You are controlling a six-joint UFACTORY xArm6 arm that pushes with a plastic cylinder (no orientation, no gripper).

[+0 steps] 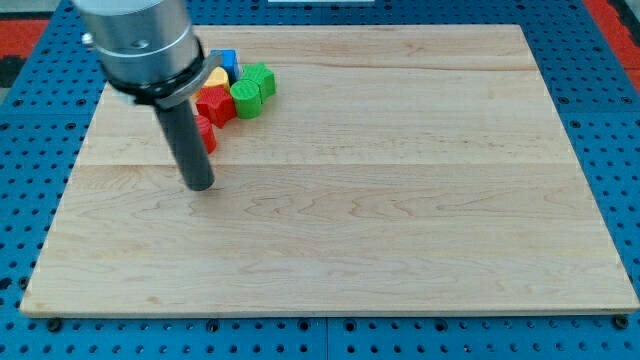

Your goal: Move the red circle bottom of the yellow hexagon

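My tip [200, 186] rests on the wooden board [400, 200] at the view's left, just below a cluster of blocks. A red block [206, 134], mostly hidden behind the rod, sits right above the tip; its shape cannot be made out. Above it lies a red star-like block [215, 104]. A yellow block [216, 78], partly hidden by the arm, sits above that. Two green blocks [253, 90] lie to the right of the red star. A blue block [228, 63] peeks out at the cluster's top.
The board lies on a blue perforated table [600, 60]. The arm's grey body [140, 45] covers the view's top left corner of the board.
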